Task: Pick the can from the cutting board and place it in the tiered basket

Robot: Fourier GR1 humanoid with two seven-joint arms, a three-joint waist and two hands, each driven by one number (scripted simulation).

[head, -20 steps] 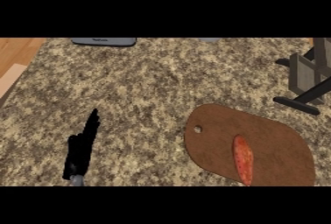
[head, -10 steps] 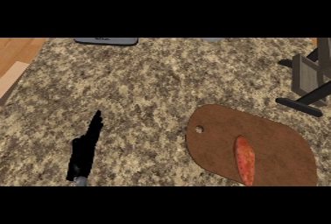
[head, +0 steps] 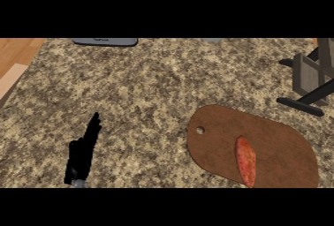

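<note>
Holding nothing, my left hand [head: 81,152] shows edge-on at the near left, fingers straight and pressed together, pointing far across the desk [head: 150,88]. I can't tell whether it touches the desk. The can [head: 246,161], a narrow red-orange shape, lies on the cutting board [head: 274,141] near right, its near end cut off. The tiered basket [head: 308,81] at far right is partly out of view.

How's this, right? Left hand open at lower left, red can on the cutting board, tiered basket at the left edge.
One slip: the head view shows the tiered basket at the right edge. The left hand is open at lower left and the red can is on the cutting board.
</note>
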